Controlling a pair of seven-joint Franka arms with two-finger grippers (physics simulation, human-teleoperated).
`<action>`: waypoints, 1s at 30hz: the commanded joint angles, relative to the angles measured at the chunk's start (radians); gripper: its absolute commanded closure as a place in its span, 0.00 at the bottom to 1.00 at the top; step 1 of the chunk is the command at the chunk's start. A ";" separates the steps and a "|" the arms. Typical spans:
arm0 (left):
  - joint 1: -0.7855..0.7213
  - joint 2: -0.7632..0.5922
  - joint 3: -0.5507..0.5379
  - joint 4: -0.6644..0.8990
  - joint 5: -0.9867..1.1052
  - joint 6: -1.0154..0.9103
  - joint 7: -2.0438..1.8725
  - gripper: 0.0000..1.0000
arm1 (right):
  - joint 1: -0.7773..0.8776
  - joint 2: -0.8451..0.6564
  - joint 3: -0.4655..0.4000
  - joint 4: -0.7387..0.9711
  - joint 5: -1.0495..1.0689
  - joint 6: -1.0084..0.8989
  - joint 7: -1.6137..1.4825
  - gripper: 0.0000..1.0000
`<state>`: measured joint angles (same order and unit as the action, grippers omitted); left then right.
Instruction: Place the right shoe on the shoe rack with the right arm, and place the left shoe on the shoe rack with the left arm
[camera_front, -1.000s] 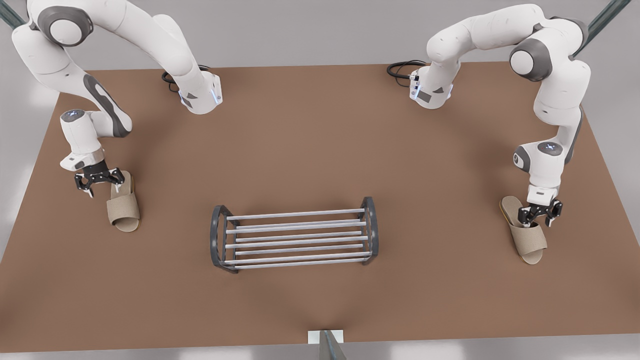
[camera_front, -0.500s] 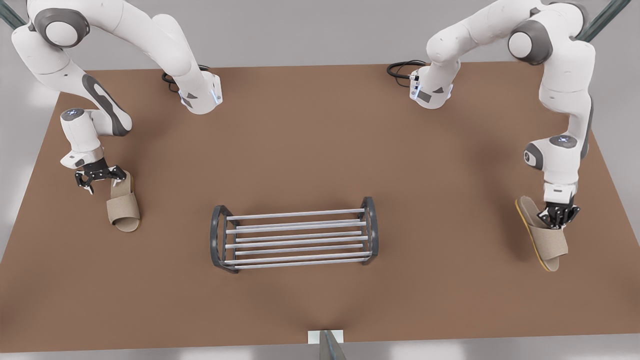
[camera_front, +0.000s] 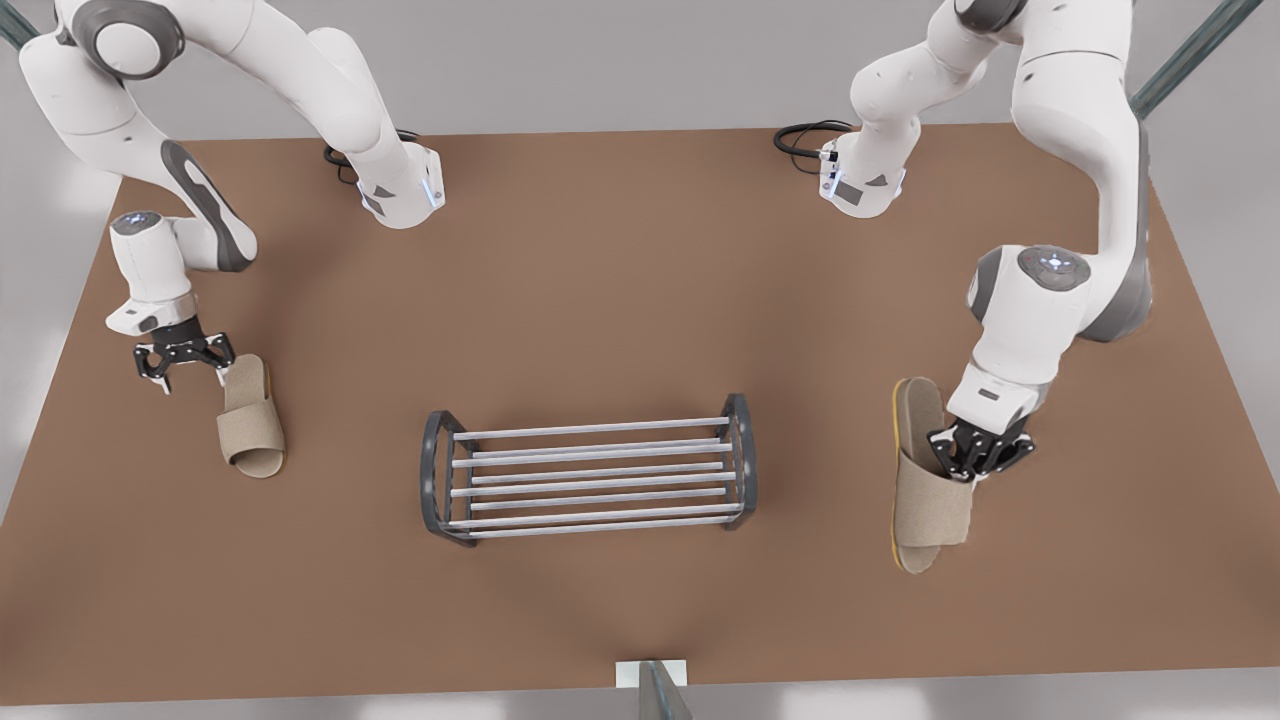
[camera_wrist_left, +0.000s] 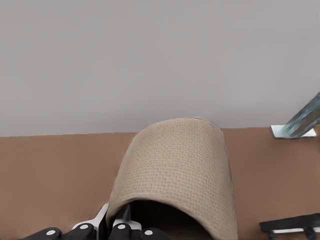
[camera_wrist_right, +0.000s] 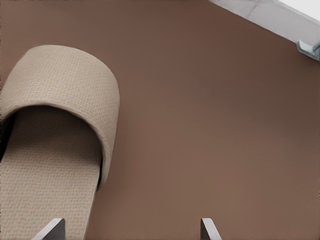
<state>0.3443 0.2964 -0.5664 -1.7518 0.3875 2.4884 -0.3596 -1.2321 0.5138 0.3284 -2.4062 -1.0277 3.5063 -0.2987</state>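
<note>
Shoes, two: left shoe (camera_front: 932, 485) pinched by left gripper (camera_front: 975, 458), right of shoe rack (camera_front: 590, 470); right shoe (camera_front: 250, 420) beside spread right gripper (camera_front: 180, 358), left of rack; bare table (camera_front: 620, 290) between.

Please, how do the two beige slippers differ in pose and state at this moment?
1. The left shoe is held by the left gripper, jaws shut on its band; the right shoe lies free, with the right gripper open at its heel.
2. The left shoe is tilted, showing its tan sole edge; the right shoe lies flat on the table.
Both are beige slides, off the shoe rack.
</note>
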 joint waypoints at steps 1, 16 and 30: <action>-0.067 0.007 -0.003 0.020 0.002 -0.178 -0.314 0.75 | 0.011 -0.001 0.006 -0.001 0.000 -0.003 0.038 0.00; -0.478 0.136 0.014 0.288 0.291 -0.341 -0.729 0.75 | 0.060 0.052 0.020 0.050 0.009 -0.009 0.101 0.00; -0.840 0.322 0.281 0.529 0.462 -0.494 -0.918 0.75 | 0.103 0.098 0.018 0.128 0.012 -0.018 0.138 0.00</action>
<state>-0.4858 0.6143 -0.2898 -1.2248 0.8449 2.0380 -0.9779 -1.1291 0.6126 0.3464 -2.2798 -1.0154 3.4953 -0.2050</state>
